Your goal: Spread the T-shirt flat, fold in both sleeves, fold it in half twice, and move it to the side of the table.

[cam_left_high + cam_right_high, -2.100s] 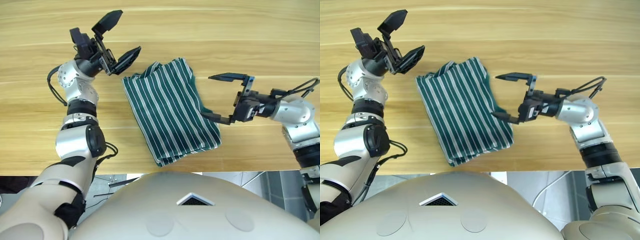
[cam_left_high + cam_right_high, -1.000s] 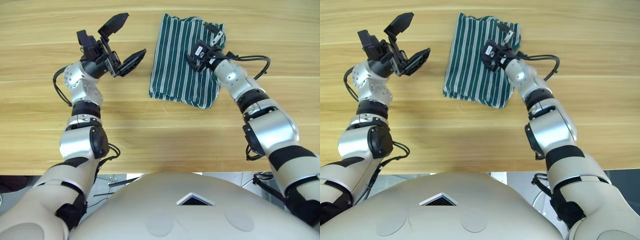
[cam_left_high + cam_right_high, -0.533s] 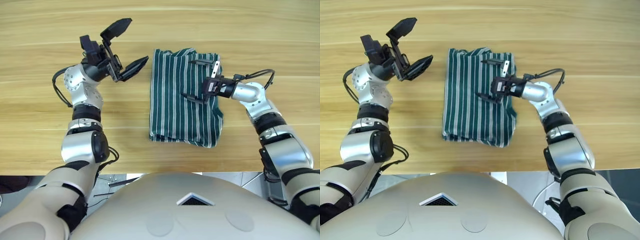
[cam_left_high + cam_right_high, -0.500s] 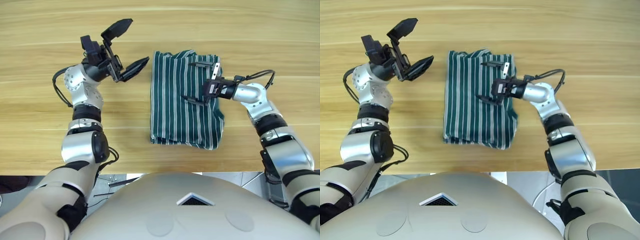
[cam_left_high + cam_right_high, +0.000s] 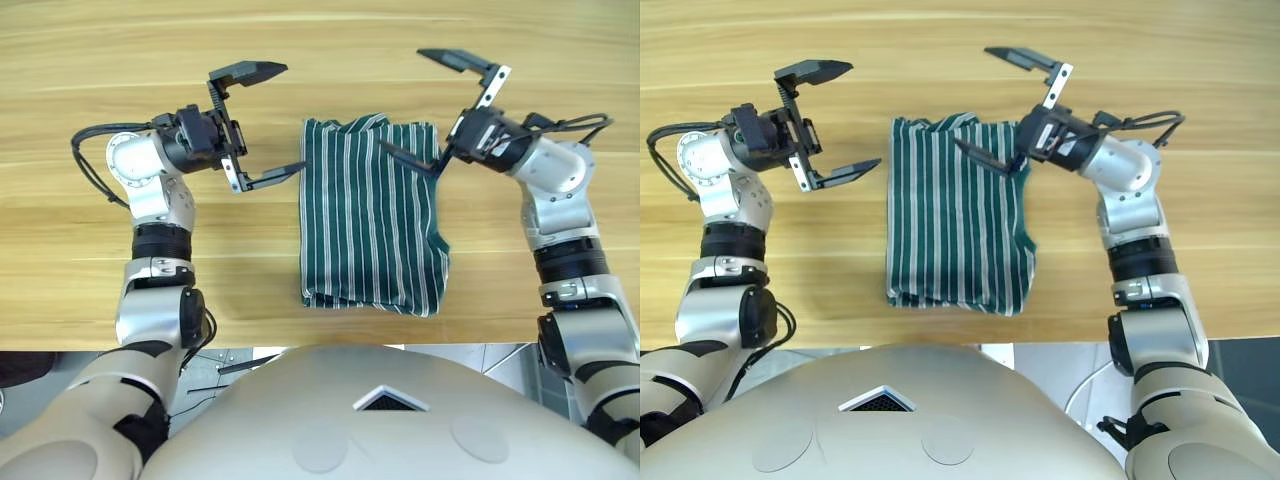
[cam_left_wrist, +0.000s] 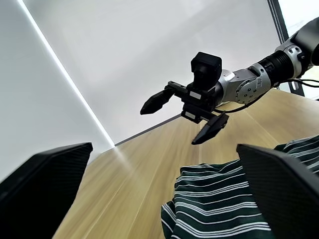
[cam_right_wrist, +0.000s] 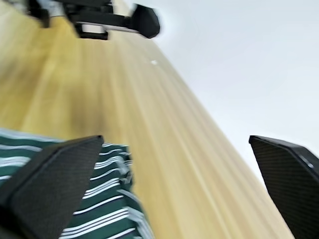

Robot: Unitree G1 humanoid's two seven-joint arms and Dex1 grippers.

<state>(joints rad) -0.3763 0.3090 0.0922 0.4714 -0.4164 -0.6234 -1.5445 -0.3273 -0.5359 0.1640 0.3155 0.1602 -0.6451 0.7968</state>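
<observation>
The T-shirt (image 5: 370, 210), dark green with thin white stripes, lay folded into a rectangle on the table (image 5: 90, 250), its length running from 12 to 6 o'clock.

T-shirt (image 7: 112, 209) blurred, cropped at edge

The left arm (image 5: 155, 200) and right arm (image 5: 556, 205) are silver metal segments joined by black bands, with beige shells and black patches near the shoulders. Thin black cables (image 5: 90, 130) loop at each wrist. The left pincer (image 5: 292, 117) and right pincer (image 5: 401, 98) each have two slim, tapered black fingers.
</observation>
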